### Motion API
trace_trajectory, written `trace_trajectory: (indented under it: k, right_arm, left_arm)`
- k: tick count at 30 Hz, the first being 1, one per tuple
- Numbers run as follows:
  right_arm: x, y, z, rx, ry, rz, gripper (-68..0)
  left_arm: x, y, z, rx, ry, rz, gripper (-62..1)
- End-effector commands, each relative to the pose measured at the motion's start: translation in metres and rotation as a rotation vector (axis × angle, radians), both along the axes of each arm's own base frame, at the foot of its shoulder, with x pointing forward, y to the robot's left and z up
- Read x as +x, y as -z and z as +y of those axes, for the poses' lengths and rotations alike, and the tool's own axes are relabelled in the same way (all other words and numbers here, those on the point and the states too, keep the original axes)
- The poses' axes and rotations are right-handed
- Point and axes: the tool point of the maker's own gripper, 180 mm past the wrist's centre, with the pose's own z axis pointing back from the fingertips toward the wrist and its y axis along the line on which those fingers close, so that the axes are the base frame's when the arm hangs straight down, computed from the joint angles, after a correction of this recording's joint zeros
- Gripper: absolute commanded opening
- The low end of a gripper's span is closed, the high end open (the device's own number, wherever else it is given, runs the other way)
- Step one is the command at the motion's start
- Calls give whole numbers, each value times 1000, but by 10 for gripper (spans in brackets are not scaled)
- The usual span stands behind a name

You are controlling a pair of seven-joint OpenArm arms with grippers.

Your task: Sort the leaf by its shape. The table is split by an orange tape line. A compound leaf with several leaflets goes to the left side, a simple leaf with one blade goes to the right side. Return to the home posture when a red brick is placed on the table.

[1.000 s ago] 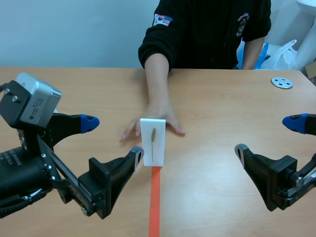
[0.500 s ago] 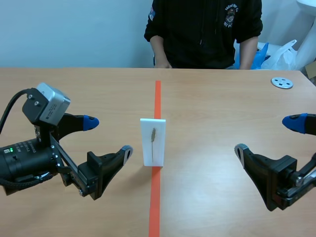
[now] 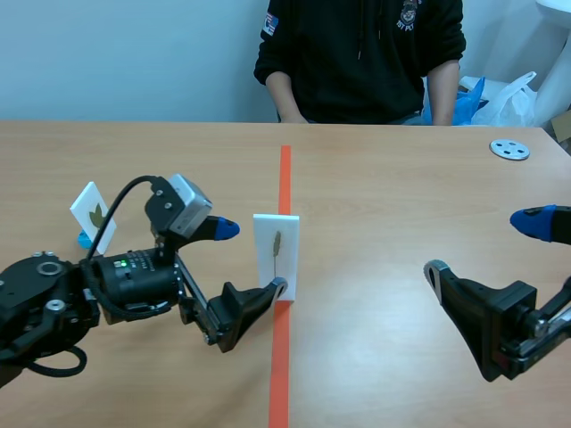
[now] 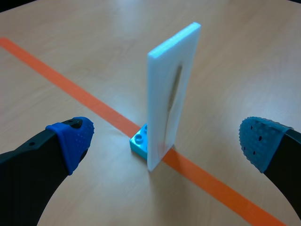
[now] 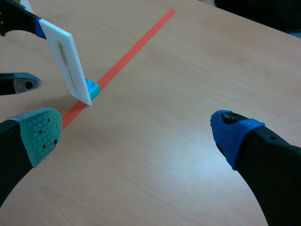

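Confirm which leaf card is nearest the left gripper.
The leaf card on the orange tape line, just ahead of the open left gripper; the other card stands away on the left side.

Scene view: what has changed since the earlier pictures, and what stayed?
The person drew the hand back from the white card. The left pincer, open, swung inward up to it, uncovering a second card at left. The white card stayed upright on the tape line; the right pincer stayed open.

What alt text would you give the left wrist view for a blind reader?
A white card bearing one narrow dark leaf stands upright on a small blue brick, on an orange tape line crossing a wooden table. The arm's two blue-tipped fingers are open, one at each side of it.
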Motion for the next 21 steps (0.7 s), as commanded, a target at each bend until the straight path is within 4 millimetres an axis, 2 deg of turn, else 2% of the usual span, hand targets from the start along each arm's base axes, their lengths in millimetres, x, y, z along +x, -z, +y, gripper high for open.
trace_trajectory:
  k: [1,6,10,18,21]
  right_arm:
    - [5,-12,1,4,-6,-41,4]
    - [5,-12,1,5,-6,-41,4]
    - [5,-12,1,7,-5,-41,4]
    - [5,-12,1,6,-5,-41,4]
    - [5,-12,1,7,-5,-41,4]
  left_arm:
    - [8,-15,-11,-36,21,-47,14]
    - [14,-5,-31,-23,71,-58,14]
    - [20,4,-39,-5,81,-51,14]
    - [17,21,-39,31,100,-41,14]
    - [17,19,-39,14,97,-46,14]
